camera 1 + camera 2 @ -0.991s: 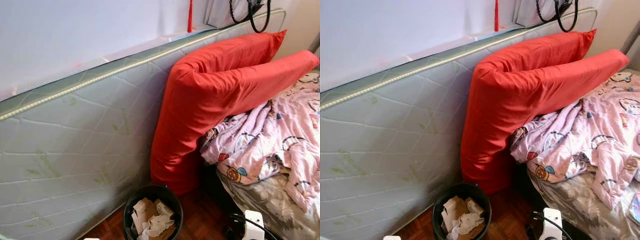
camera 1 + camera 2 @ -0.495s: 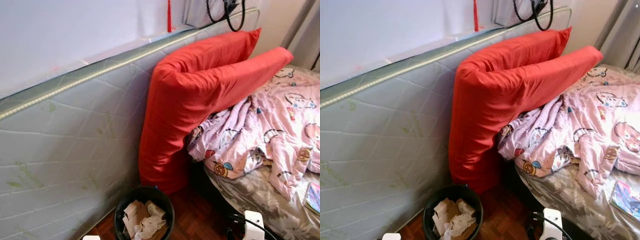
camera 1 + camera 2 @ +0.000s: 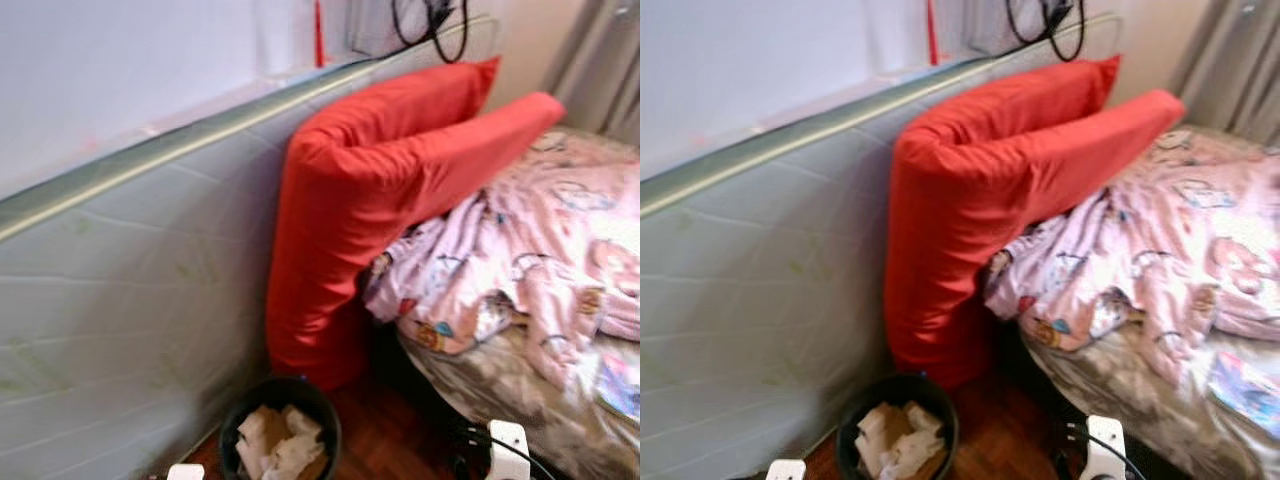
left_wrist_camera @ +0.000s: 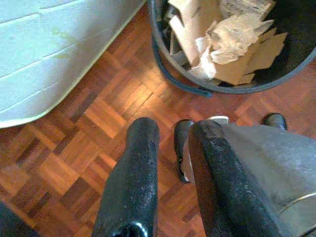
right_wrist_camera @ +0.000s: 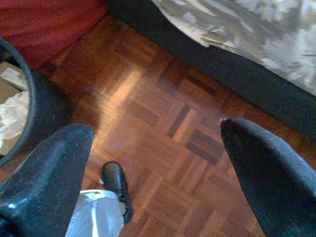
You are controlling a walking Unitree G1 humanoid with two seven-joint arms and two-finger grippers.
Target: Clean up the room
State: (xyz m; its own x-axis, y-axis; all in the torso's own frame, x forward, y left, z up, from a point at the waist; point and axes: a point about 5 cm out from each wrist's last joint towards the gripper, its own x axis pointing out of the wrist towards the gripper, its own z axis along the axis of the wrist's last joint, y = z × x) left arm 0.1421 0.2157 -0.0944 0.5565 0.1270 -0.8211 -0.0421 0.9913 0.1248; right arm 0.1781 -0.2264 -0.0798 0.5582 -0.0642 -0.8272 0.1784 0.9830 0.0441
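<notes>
Bin (image 3: 280, 430) on floor (image 5: 163, 128) by mattress (image 3: 130, 300), holds paper. Pillows (image 3: 390, 190) propped against mattress. Left claw (image 4: 170, 148) nearly closed, empty; right claw (image 5: 153, 148) wide, empty.

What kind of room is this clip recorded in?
Most likely a bedroom: a bed with a rumpled pink blanket, red pillows leaning on an upended mattress, and a bin of paper on the parquet floor.

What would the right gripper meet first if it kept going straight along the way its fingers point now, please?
Most likely the bare parquet floor: the right gripper, fingers wide apart, points down at it between the black bin and the bed. Depth is unclear.
</notes>
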